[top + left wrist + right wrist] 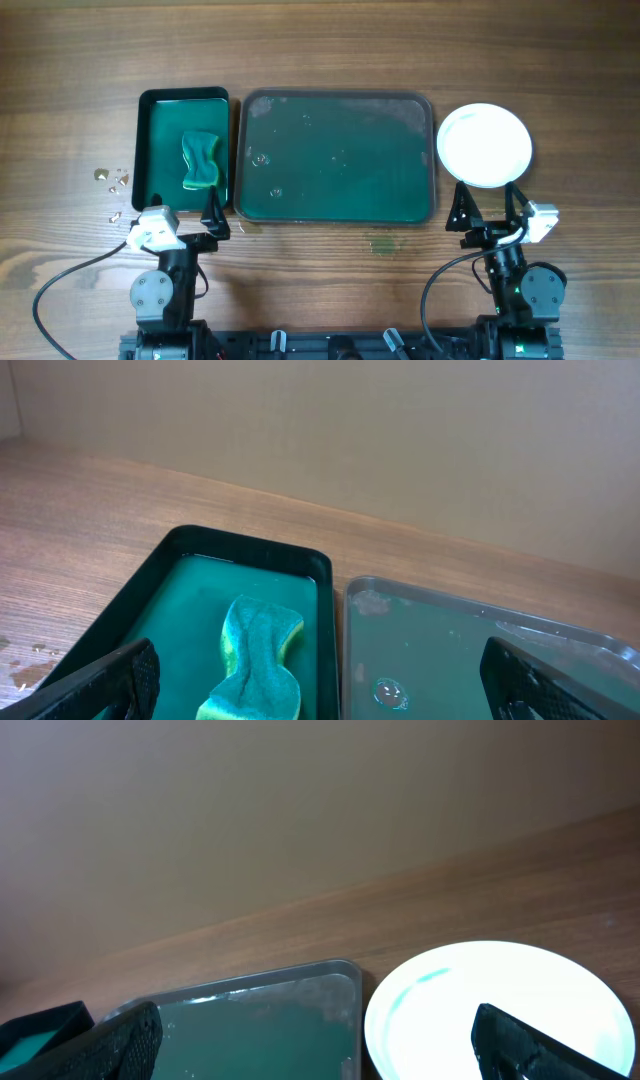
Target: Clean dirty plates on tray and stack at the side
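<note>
A large grey tray point(430, 110) with a wet green floor lies mid-table; no plates are on it. A white plate point(485, 145) sits on the table just right of the tray, also in the right wrist view point(480, 1005). A green and yellow sponge point(200, 160) lies in a small dark tray point(145, 140), also in the left wrist view point(255, 655). My left gripper point(214, 215) is open and empty at the small tray's front right corner. My right gripper point(487, 205) is open and empty just in front of the plate.
Small drops of liquid lie on the wood left of the small tray. A faint wet smear point(385, 245) marks the table in front of the large tray. Droplets point(388, 690) sit on the large tray's floor.
</note>
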`<state>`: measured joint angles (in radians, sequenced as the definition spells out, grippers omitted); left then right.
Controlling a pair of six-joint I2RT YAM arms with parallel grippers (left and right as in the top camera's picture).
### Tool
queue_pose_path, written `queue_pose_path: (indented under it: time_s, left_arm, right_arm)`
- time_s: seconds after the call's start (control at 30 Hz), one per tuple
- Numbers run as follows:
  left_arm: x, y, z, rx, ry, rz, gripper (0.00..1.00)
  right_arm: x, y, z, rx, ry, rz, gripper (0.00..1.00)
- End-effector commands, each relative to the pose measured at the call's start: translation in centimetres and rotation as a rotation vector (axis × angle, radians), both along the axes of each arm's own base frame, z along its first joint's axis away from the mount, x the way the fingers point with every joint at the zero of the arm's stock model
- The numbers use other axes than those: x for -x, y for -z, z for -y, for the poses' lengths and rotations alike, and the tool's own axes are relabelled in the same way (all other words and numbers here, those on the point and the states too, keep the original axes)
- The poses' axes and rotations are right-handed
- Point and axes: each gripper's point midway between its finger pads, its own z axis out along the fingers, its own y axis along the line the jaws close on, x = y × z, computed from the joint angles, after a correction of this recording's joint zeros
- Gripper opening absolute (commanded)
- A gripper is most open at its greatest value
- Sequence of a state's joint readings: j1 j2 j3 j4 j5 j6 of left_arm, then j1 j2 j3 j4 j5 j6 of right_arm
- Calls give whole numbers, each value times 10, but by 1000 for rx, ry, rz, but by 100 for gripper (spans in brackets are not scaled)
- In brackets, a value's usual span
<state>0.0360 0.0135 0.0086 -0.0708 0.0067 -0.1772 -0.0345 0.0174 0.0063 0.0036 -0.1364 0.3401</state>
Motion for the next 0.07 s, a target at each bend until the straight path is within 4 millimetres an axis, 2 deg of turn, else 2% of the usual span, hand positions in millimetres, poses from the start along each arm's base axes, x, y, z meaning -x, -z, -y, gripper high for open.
queue_pose_path:
  time_s: [0.0, 0.03]
  left_arm:
    - [0, 1, 1, -11, 12, -1, 100]
    - [0, 1, 1, -11, 13, -1, 100]
  right_arm:
    - [0, -1, 2, -7, 11, 6, 100]
    - [0, -1, 2, -7, 11, 6, 100]
